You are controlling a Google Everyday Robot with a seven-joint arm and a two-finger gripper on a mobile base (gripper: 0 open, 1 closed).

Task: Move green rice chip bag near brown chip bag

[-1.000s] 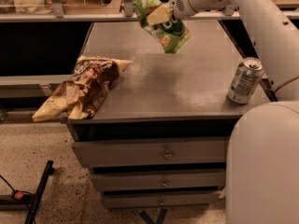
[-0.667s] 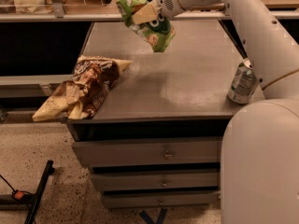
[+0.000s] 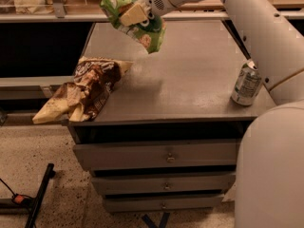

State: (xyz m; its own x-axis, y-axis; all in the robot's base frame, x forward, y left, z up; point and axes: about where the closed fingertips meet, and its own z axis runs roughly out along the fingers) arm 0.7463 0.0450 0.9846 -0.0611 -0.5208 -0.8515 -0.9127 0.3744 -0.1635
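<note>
The green rice chip bag [image 3: 134,19] hangs in the air over the back left part of the grey cabinet top [image 3: 190,84]. My gripper [image 3: 134,14] is opening to release it, its tan fingers [image 3: 132,15] at the bag's middle. The brown chip bag [image 3: 83,90] lies wrinkled on the top's left front corner, its cream end hanging past the edge. The green bag is above and a little right of the brown bag, not touching it.
A silver drink can [image 3: 246,83] stands upright near the right edge of the top. My white arm [image 3: 256,27] reaches over the right side. Drawers [image 3: 166,156] lie below the top. A shelf rail [image 3: 57,17] runs behind.
My gripper has carried the green bag leftward, from over the back middle of the top to above the brown bag's side. The brown bag and the can have not moved.
</note>
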